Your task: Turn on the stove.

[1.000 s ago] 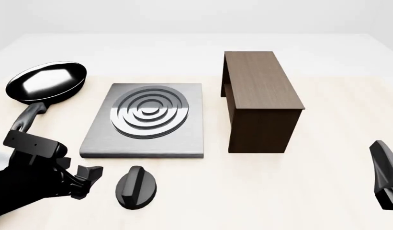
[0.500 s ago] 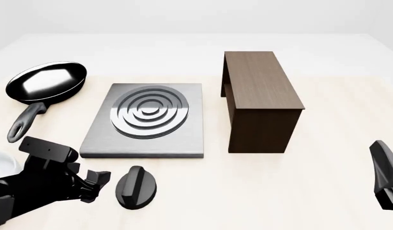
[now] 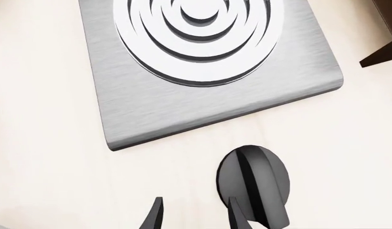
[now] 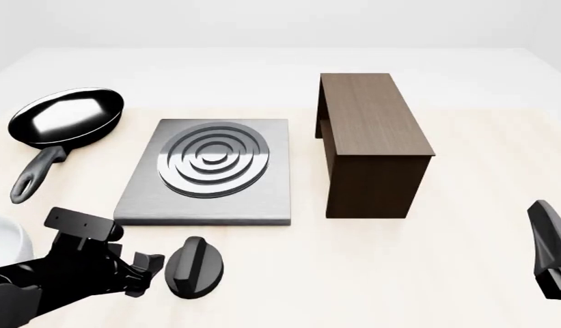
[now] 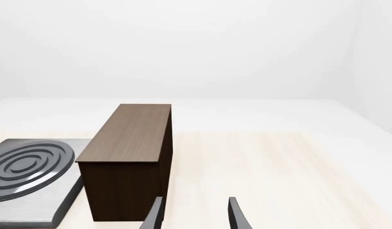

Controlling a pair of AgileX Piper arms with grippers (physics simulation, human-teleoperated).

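Left gripper [image 4: 151, 272], its fingers parted and holding nothing, sits low over the table just beside the black knob [image 4: 195, 267], which lies immediately to its right, with the grey stove [image 4: 210, 172] slab farther ahead and the frying pan [image 4: 66, 117] beyond that.

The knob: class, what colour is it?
Black knob, with a raised ridge; clearest in the left wrist view.
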